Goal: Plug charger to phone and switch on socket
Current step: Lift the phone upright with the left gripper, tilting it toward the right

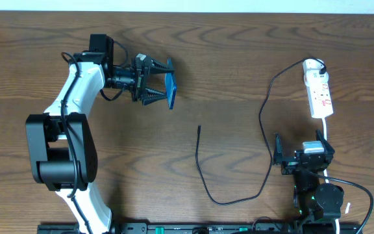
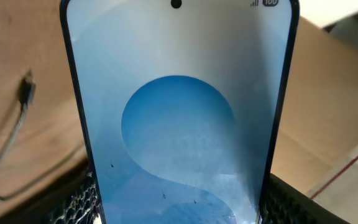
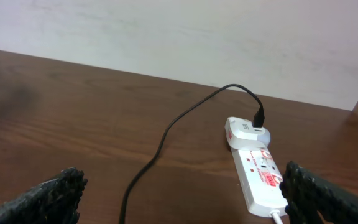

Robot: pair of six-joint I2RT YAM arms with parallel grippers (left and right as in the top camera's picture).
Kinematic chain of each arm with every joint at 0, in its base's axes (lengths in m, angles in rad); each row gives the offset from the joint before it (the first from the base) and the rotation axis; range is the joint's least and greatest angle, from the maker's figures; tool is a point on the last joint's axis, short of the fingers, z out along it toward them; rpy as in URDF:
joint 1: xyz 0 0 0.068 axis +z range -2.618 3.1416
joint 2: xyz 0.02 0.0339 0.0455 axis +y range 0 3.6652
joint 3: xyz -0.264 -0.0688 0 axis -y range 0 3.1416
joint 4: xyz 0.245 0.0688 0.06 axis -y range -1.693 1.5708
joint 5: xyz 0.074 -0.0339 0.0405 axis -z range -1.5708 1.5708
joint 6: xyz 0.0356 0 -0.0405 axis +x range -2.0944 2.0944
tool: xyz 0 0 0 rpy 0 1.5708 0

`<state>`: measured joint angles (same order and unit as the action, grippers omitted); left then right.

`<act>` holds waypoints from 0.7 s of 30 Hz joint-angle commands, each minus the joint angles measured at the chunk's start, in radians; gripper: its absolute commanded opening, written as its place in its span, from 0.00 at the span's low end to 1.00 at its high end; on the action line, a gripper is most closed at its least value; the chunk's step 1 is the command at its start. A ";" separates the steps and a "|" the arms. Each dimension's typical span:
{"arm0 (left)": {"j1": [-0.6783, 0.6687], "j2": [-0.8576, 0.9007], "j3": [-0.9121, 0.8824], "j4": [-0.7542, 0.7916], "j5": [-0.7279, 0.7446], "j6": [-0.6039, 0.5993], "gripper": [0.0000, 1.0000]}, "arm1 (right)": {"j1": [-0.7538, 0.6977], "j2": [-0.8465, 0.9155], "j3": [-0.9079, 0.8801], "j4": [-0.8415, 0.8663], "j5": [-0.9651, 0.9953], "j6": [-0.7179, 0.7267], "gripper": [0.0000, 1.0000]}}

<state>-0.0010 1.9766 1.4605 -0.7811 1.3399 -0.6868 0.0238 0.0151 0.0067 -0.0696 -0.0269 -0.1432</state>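
"Black left gripper (image 1: 153,82) of yours, what does it hold?"

"It pinches the slim blue-screened smartphone (image 1: 170,82) by its sides, turned on edge over the brown wooden table (image 1: 239,52). Your right gripper (image 1: 304,155) has its fingers spread wide and is empty."

"And the rest?"

"The thin black charger cable (image 1: 203,175) lies on the wood, with its plug tip (image 1: 199,128) well apart from the smartphone. The other end reaches the narrow white power strip (image 1: 319,91). I judge that plugging and switching are both left for you."

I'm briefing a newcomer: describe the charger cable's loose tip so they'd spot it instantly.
From the white power strip on the table's right, a thin black cable loops toward the front edge, then up to mid-table. Its small straight tip ends there, alone on bare wood.
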 commanded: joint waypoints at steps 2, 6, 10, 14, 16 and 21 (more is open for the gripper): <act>0.002 -0.026 0.001 -0.002 0.067 -0.150 0.08 | -0.003 -0.004 -0.002 -0.003 -0.002 -0.011 0.99; 0.002 -0.027 0.001 -0.002 0.067 -0.192 0.08 | -0.003 -0.004 -0.002 -0.003 -0.002 -0.011 0.99; 0.002 -0.027 0.001 -0.002 0.067 -0.191 0.08 | -0.003 -0.004 -0.002 -0.003 -0.002 -0.011 0.99; 0.002 -0.027 0.001 -0.002 0.067 -0.204 0.07 | -0.003 -0.004 -0.002 -0.003 -0.002 -0.011 0.99; 0.002 -0.027 0.001 -0.002 0.068 -0.252 0.08 | -0.003 -0.004 -0.002 -0.003 -0.002 -0.011 0.99; 0.002 -0.027 0.001 -0.002 0.067 -0.298 0.08 | -0.003 -0.004 -0.002 -0.004 -0.002 -0.011 0.99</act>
<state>-0.0010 1.9766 1.4605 -0.7811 1.3582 -0.9443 0.0238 0.0151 0.0067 -0.0696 -0.0269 -0.1432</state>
